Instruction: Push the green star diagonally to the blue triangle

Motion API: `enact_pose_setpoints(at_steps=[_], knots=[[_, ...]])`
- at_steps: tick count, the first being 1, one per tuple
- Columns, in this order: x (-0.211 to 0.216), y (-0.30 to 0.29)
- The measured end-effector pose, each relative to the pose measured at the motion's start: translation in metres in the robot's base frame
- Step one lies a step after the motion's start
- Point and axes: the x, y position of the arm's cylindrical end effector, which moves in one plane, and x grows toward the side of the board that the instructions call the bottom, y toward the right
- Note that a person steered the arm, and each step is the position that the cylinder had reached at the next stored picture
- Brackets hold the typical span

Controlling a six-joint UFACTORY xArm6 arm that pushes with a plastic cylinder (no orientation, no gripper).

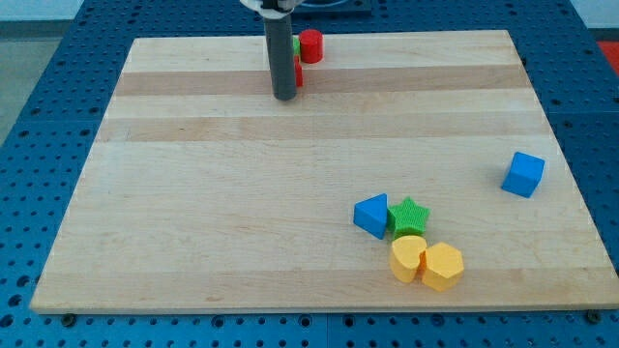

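Green star [409, 216] low on the table [242, 222], right of centre, touching the blue triangle [371, 215] on its left side. Two yellow blocks just below the star: yellow heart-ish block [407, 258] and yellow hexagon [443, 267], the pair touching each other, upper one close under or touching the star. Blue cube [523, 174] well apart toward the view's right. Red cylinder [310, 45] at the view's top edge, another red piece [299, 75] partly hidden behind the rod, a sliver of green beside it, shape not readable.

My tip [283, 97] near the view's top, left of centre, just beside the red pieces, well apart from star and triangle. No jaws on this rig, just the rod, so no open or closed state to tell.

Progress, judged: star already against the triangle, but side by side, not diagonal, so goal not met yet. Still left: go down to the star and push it diagonal to the triangle; tip parked far from the pair, not engaged.
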Motion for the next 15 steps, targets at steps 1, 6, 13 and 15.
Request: enact_pose_setpoints(at_steps=[1, 6, 13, 15], knots=[[-0.002, 0.001], [0.151, 0.161], [0.223, 0.117], [0.233, 0.144]])
